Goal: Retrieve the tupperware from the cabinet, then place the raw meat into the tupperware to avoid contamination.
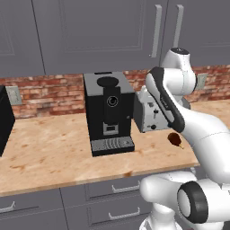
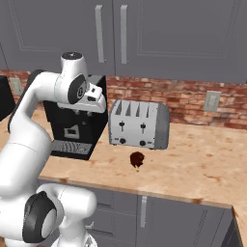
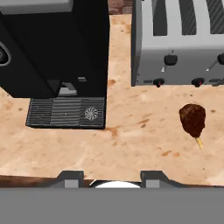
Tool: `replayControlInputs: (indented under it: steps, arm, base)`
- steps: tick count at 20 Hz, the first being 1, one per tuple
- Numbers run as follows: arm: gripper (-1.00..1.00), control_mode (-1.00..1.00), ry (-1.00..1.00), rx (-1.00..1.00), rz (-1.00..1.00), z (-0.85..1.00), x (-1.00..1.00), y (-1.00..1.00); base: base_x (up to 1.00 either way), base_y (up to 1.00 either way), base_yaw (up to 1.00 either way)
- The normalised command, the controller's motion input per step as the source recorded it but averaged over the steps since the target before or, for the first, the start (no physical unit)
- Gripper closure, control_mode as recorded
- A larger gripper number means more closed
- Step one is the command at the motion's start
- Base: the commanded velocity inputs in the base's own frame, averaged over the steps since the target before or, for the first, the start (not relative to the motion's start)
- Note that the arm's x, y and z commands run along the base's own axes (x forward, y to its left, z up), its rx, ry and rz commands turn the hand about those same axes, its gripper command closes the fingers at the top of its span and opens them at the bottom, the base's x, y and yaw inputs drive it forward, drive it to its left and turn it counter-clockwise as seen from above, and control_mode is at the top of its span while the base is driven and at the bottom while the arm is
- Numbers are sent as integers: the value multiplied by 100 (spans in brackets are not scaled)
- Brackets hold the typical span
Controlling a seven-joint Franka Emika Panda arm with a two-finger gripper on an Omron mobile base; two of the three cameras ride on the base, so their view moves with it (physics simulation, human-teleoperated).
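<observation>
Two cabinet [image 1: 112, 31] doors stand closed above the toaster [image 1: 150, 112] in the left base view, and the raw meat [image 1: 174, 139] lies on the counter [image 1: 54, 148] just before the toaster. In the right base view, the meat sits before the toaster, right of the coffee machine [image 2: 77, 125]. In the hand view, the gripper [image 3: 112, 178] hangs parted and empty over the counter edge, toaster ahead.

Arm [image 1: 197, 130]: glossy white rounded shells, fat tubular links, smooth casing. Dark grey/black joint rings and round end caps; 1 black strip along the upper link. Tool [image 3: 112, 177]: 2 small dark grey squared fingertips [image 3: 70, 178], short and blocky.
</observation>
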Motion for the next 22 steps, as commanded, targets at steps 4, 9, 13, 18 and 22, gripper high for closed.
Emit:
replayControlInputs:
  steps: [4, 9, 13, 18, 22]
  arm:
    - [-100, -100, -5, 1, 0, 1, 0, 0]
    - [-100, -100, -20, 4, 1, 11, -1, -1]
    - [-100, -100, -28, 5, 2, 16, -7, 0]
    - [-100, -100, -29, 4, 1, 15, -6, 0]
    - [-100, -100, -26, 4, 0, 17, -3, 0]
  base:
    - [0, 0, 0]
    - [0, 0, 0]
    - [0, 0, 0]
    - [0, 0, 0]
    - [0, 0, 0]
